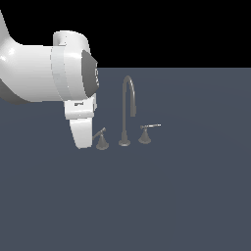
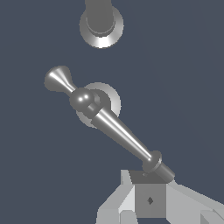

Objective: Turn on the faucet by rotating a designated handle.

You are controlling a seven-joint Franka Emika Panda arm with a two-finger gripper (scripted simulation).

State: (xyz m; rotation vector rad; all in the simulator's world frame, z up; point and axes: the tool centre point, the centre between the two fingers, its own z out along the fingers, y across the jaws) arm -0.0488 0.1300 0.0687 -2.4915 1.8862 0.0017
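Observation:
The faucet (image 1: 126, 110) has a tall thin gooseneck spout with a lever handle on each side. The handle (image 1: 101, 139) on the exterior view's left lies right beside my white arm's lower end (image 1: 81, 132). In the wrist view this handle (image 2: 111, 124) shows its long thin bar on a flared base, and the bar's tip touches a grey fingertip (image 2: 150, 199) of my gripper (image 2: 144, 205). The fingers are cut off by the frame edge, so their gap is not visible. The twin handle (image 1: 145, 133) stands on the exterior view's right of the spout.
The spout's round base (image 2: 101, 26) appears in the wrist view beyond the handle. The faucet stands on a flat dark blue-grey surface (image 1: 171, 196). My large white arm (image 1: 44, 68) fills the exterior view's upper left.

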